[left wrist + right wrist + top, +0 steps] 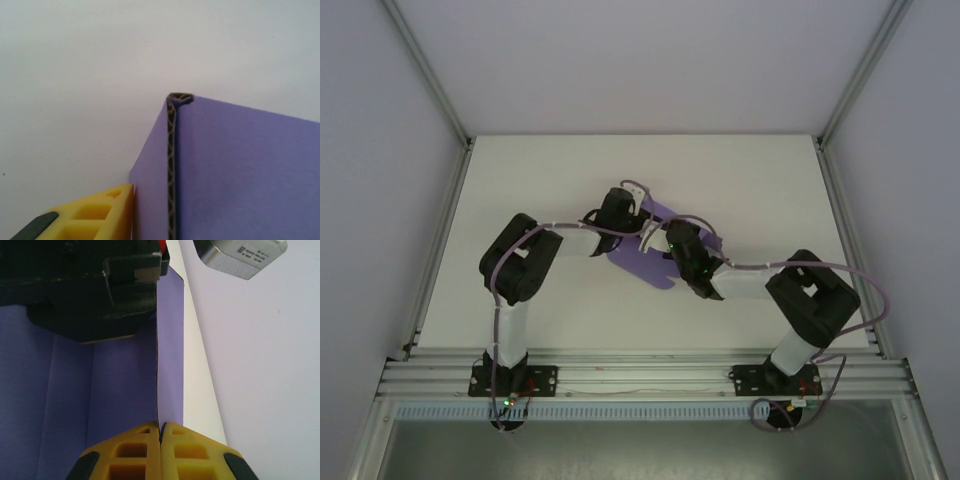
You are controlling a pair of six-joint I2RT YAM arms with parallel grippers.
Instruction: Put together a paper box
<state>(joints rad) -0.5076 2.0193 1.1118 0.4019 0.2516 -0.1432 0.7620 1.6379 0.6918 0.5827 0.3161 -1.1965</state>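
The purple paper box (640,262) lies partly folded at the middle of the white table, between both grippers. My left gripper (623,212) is at its far left side. In the left wrist view one yellow finger (107,205) stands beside an upright doubled wall of the box (240,175), a sliver apart from it; the other finger is hidden behind the card. My right gripper (672,243) is at the box's right side. Its yellow jaws (160,432) are shut on the thin edge of an upright purple flap (170,365).
The left arm's black wrist (95,290) hangs close over the box just beyond the right gripper. Bare white table (550,170) lies on all sides. Aluminium rails (440,230) run along the table's edges, and white walls enclose it.
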